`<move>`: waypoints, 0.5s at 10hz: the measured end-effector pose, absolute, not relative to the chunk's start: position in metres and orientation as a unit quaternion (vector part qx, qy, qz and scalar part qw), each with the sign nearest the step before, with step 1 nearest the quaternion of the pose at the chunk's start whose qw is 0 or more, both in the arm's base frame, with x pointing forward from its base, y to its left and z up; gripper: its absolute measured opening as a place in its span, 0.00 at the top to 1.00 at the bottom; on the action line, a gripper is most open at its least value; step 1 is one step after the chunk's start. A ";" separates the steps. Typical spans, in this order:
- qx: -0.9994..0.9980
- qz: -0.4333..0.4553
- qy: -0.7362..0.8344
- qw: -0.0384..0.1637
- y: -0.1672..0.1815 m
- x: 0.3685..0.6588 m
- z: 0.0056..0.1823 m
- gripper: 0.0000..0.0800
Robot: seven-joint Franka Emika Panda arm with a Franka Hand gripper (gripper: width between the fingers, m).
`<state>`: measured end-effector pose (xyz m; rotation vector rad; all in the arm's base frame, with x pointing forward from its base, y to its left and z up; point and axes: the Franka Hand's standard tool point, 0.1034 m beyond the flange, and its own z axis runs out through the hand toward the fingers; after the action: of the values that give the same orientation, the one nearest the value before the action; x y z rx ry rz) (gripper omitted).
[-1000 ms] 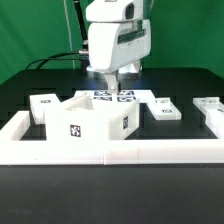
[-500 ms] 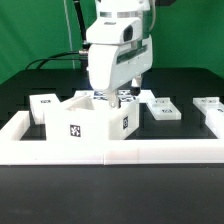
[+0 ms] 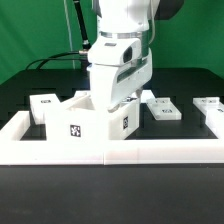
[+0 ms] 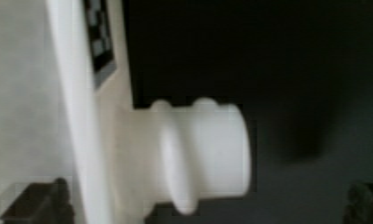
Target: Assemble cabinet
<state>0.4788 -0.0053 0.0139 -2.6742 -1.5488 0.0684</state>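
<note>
- Exterior view showed the black table (image 3: 20, 85) spreading under the hollow body (image 3: 75, 128) of the cabinet and out past it on all sides.
- The arm (image 3: 120, 40) stood directly above the hollow body, and its lower end reached down to the body's open top on the exterior view's right.
- The white rail (image 3: 150, 152) ran just in front of the hollow body and turned back along both sides of it.
- The hollow body itself sat upright with its opening up, with square tags on its two facing walls.
- The left part (image 3: 43, 103), white and tagged, lay flat just beside the hollow body on the exterior view's left.
- The near right part (image 3: 163, 108) lay flat near the hollow body on the exterior view's right, and the far right part (image 3: 208, 104) lay well apart from it on the same side.
- Up close in the wrist view, a white wall (image 4: 76, 120) carried a tag (image 4: 103, 40) and a round knob (image 4: 201, 160) jutting out from it.
- The gripper (image 4: 202, 203) had its jaws spread wide, with dark fingertips (image 4: 37, 203) at opposite edges of the wrist view, the wall and knob between them, and nothing pinched.
</note>
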 end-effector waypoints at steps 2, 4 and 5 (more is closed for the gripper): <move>-0.865 0.022 -0.501 0.025 -0.005 0.478 0.014 0.35; -0.865 0.023 -0.501 0.026 -0.005 0.478 0.013 0.52; -0.865 0.023 -0.501 0.026 -0.005 0.478 0.013 0.79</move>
<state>0.4781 -0.0053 0.0130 -2.6729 -1.5486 0.0707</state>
